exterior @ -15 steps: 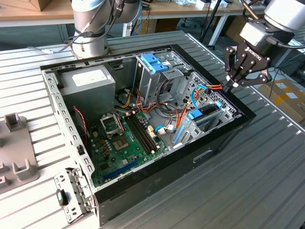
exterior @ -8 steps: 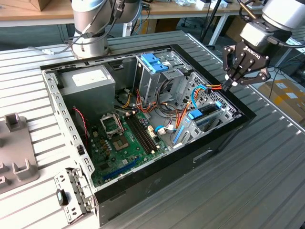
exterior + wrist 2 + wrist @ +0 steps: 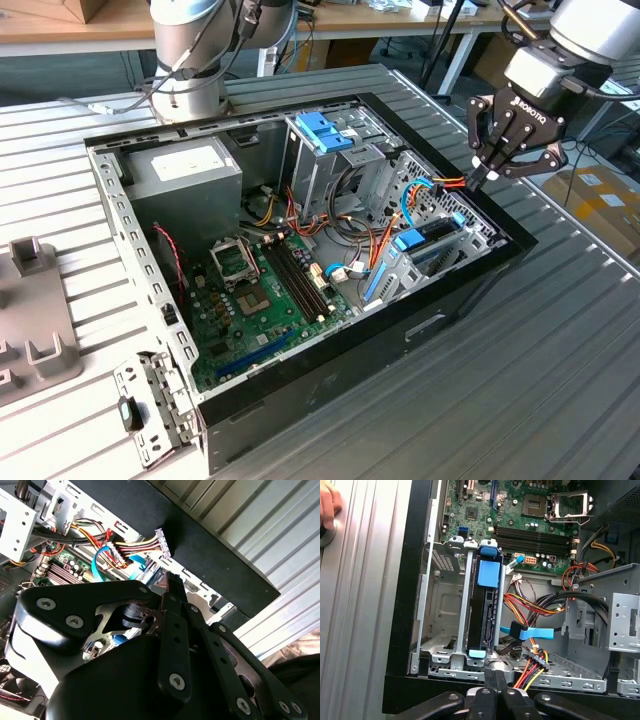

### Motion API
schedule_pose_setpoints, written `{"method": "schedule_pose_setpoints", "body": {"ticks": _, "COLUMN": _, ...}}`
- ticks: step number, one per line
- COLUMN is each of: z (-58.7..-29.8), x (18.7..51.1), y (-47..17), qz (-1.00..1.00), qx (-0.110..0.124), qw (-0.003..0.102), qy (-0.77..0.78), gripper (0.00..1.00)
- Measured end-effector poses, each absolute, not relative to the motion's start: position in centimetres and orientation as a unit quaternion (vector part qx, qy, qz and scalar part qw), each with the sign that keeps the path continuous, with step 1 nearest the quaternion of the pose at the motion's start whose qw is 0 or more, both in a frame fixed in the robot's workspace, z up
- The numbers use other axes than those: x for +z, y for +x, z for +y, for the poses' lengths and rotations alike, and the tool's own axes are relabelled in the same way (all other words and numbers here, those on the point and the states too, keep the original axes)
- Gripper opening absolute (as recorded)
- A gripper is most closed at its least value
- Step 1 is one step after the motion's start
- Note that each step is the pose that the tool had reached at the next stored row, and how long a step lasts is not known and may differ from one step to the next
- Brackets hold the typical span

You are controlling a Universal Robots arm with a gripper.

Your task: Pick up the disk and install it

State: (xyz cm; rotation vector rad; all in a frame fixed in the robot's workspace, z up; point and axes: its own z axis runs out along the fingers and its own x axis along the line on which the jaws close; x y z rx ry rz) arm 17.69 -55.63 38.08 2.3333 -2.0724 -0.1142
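We see the disk (image 3: 486, 611) standing on edge in its metal bay (image 3: 445, 630) at the corner of the open computer case (image 3: 480, 275). The claw (image 3: 487, 176) hangs just above that corner, fingers (image 3: 494, 680) pressed together on nothing, close to a bundle of cables (image 3: 532, 605).

Disk (image 3: 486, 605) – glossy blue plastic carrier; tool (image 3: 487, 172) – matt black metal.
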Motion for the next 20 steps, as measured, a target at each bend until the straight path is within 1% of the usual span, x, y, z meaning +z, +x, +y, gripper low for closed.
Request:
{"method": "schedule_pose_setpoints", "body": {"ticks": 2, "z": -55.63, "x": 38.08, "y": 17.69, "qz": -0.664, "qx": -0.037, "qw": 0.009, "qy": 0.747, "gripper": 0.11}}
{"method": "schedule_pose_setpoints", "body": {"ticks": 3, "z": -55.63, "x": 38.08, "y": 17.69, "qz": -0.663, "qx": -0.037, "qw": 0.009, "qy": 0.747, "gripper": 0.24}}
{"method": "schedule_pose_setpoints", "body": {"ticks": 4, "z": -55.63, "x": 38.08, "y": 17.69, "qz": -0.663, "qx": -0.037, "qw": 0.009, "qy": 0.747, "gripper": 0.3}}
{"method": "schedule_pose_setpoints", "body": {"ticks": 20, "z": -55.63, "x": 38.08, "y": 17.69, "qz": -0.647, "qx": -0.036, "qw": 0.01, "qy": 0.762, "gripper": 0.3}}
